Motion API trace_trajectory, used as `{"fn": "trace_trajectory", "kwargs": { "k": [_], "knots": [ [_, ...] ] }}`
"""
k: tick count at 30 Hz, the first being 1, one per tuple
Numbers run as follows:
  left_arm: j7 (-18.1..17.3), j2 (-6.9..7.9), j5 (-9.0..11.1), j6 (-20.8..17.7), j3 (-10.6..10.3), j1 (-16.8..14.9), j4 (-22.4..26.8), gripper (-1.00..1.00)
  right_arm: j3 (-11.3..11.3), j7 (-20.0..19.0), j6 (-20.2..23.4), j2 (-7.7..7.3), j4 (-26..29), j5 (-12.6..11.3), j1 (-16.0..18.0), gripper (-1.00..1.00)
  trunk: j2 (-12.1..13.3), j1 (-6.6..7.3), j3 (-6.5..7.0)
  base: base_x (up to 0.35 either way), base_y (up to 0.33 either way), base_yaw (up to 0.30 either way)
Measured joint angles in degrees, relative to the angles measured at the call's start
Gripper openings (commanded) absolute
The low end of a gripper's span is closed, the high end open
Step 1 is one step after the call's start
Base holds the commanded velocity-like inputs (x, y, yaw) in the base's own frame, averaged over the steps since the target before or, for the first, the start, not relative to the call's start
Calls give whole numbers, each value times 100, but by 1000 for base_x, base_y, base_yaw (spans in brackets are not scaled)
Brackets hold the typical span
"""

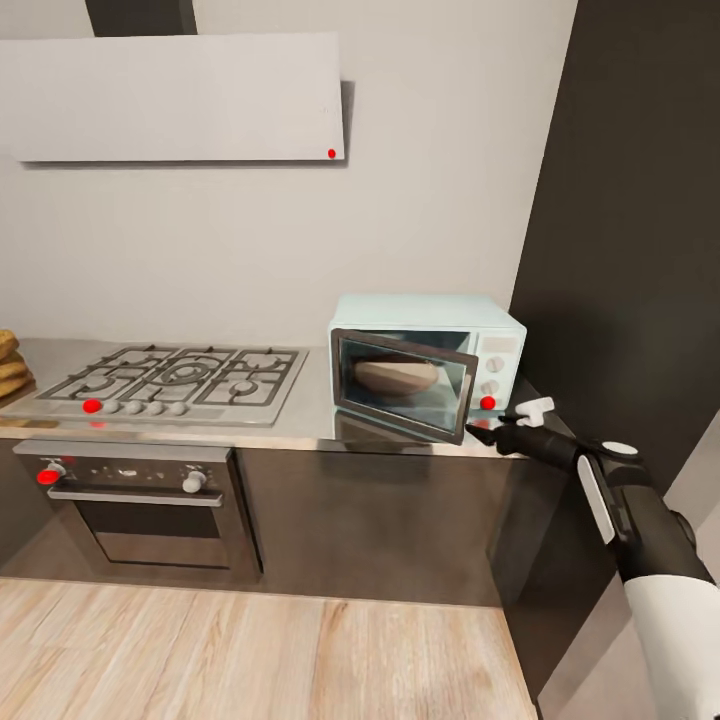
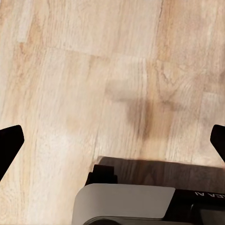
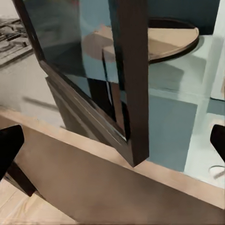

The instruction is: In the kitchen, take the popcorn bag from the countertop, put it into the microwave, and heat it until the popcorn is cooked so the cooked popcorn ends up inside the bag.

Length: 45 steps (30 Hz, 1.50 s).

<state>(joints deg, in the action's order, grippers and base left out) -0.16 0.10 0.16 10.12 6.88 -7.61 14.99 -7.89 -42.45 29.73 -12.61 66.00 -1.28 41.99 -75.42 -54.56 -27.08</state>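
Right fingers: spread wide, holding nothing — the right gripper (image 1: 512, 420) sits just off the free edge of the door (image 1: 400, 385).
Door: ajar, swung partway out from the microwave (image 1: 495, 345), hinged on its hob side.
Bag: cannot tell — a tan rounded shape behind the glass may be it or the turntable (image 3: 173, 40).
Left fingers: the left gripper (image 2: 112, 140) is wide apart, over floor (image 2: 93, 70).
Nearer arm: right, judged placed to work the door.

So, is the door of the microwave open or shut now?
Open, partly. The microwave door swings out at an angle from the body, and the right wrist view shows its free edge apart from the cavity, with the turntable visible behind it.
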Motion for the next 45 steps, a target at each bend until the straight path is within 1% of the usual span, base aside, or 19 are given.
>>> {"fn": "trace_trajectory", "kwargs": {
  "k": [1,3,7,10,12,19,38,45],
  "knots": [
    [0,0,0,2,0,0,0,100,-31,-67,-17,-2,-63,0,32,100,0,0,0,0,0,0],
    [0,0,0,1,0,-2,0,100,-165,-152,-70,-4,-141,1,70,100,0,1,0,98,-61,0],
    [0,0,18,-1,0,-2,0,100,-372,-191,-213,-5,-173,2,77,100,-1,2,0,204,-115,0],
    [0,0,16,1,0,0,0,100,-474,-190,-228,-5,-188,2,76,100,0,1,0,42,-22,0],
    [0,0,16,-1,1,0,0,100,-499,-190,-230,-5,-231,2,81,100,0,0,0,17,-9,0],
    [0,0,27,-1,0,-3,0,100,-511,-190,-233,-5,-257,1,84,100,-1,2,0,201,-119,0],
    [0,0,12,-3,1,0,0,100,-507,-192,-233,5,-258,-2,79,100,0,0,0,39,-4,0],
    [0,0,13,0,1,0,0,100,-454,-190,-242,49,-266,7,83,100,0,0,0,1,0,0]
  ]
}}
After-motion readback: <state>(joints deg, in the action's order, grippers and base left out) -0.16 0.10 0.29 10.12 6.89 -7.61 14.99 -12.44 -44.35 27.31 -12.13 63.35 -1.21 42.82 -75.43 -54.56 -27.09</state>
